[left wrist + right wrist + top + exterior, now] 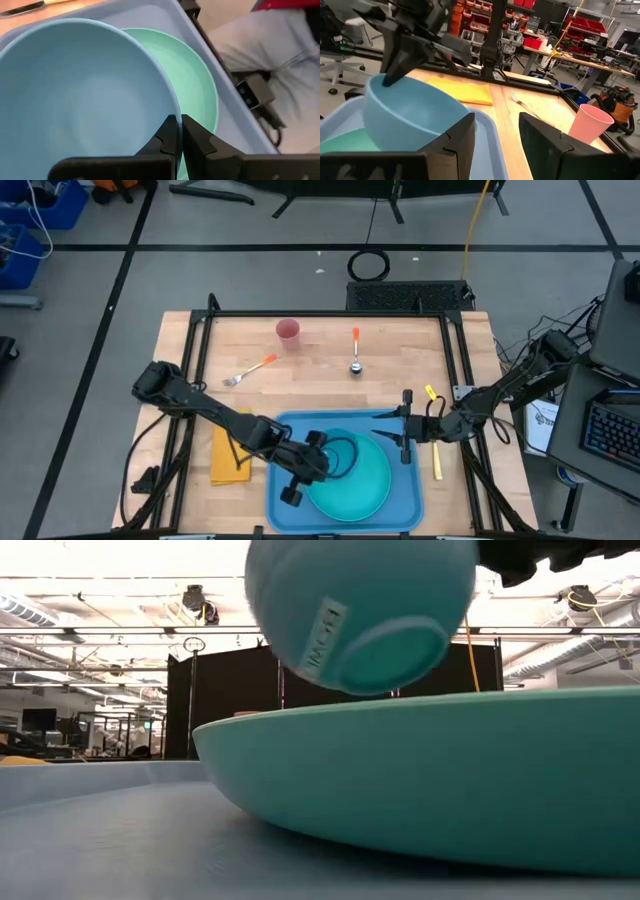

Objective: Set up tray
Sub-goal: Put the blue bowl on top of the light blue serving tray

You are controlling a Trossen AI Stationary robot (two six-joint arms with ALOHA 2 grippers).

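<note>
The blue tray (408,498) lies at the table's near edge with a round teal plate (372,480) resting flat in it. My left gripper (318,456) is shut on a light blue bowl (360,610), which hangs tilted above the plate (430,780). The bowl's underside faces the low view. My right gripper (404,428) is open at the tray's right rim and touches nothing. In its wrist view its fingers (497,135) point at the bowl (410,115). My left gripper pinches the bowl's rim (172,107) between its two fingers (167,135), one inside the bowl and one outside. The bowl is lifted clear of the plate (200,85) and tilted, its open side turned toward the gripper.
A yellow napkin (228,452) lies left of the tray. A pink cup (288,331), an orange-handled fork (250,370) and an orange-handled spoon (355,350) sit on the far half of the table. A yellow-handled utensil (436,462) lies right of the tray.
</note>
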